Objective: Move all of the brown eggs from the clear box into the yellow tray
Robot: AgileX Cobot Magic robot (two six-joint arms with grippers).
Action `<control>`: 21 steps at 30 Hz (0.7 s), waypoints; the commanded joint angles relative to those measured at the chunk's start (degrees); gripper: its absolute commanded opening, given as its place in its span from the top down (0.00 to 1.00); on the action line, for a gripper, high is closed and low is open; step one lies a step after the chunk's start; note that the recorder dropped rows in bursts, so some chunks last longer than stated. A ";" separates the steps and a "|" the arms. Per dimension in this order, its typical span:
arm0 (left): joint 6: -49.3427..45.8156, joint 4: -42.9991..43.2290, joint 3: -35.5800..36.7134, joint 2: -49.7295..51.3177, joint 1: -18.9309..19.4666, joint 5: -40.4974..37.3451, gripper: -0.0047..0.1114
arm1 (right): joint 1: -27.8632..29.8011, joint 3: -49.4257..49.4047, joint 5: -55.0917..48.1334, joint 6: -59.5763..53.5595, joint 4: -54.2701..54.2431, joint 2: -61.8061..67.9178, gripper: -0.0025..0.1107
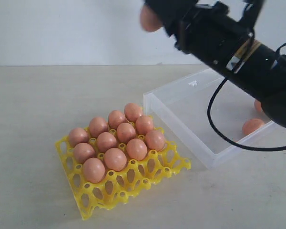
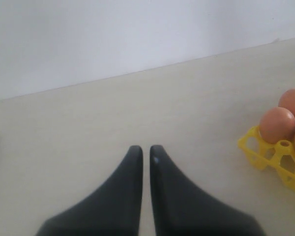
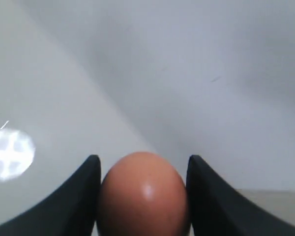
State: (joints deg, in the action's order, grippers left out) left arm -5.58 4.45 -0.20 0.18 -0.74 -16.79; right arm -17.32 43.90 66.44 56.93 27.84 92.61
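The yellow tray [image 1: 178, 166] sits left of centre on the table, with several brown eggs [image 1: 115, 159] filling its back cups; its front row is empty. To its right stands the clear box [image 1: 181, 119], where two eggs [image 1: 252, 126] show beside the arm. High above the table, my right gripper [image 1: 155, 16] is shut on a brown egg [image 3: 143, 194], held between both black fingers [image 3: 83, 196]. My left gripper [image 2: 145, 150] is shut and empty, well above bare table, with the tray corner [image 2: 265, 152] and eggs [image 2: 277, 124] off to one side.
The right arm and its black cable [image 1: 214, 121] pass over the clear box and hide part of its inside. A pale wall [image 1: 62, 28] closes off the back of the table.
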 commanded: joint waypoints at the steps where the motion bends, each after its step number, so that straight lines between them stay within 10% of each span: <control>1: 0.18 -0.11 0.20 -0.18 -0.44 0.02 0.92 | -1.06 3.45 3.52 9.48 30.36 1.37 0.98; 21: 0.18 -0.11 0.20 -0.18 -0.44 0.02 0.92 | -16.48 4.11 -16.92 5.24 37.19 15.38 0.98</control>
State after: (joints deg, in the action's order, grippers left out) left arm -5.58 4.45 -0.20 0.18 -0.74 -16.79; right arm -33.70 47.76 54.19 65.11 64.33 108.28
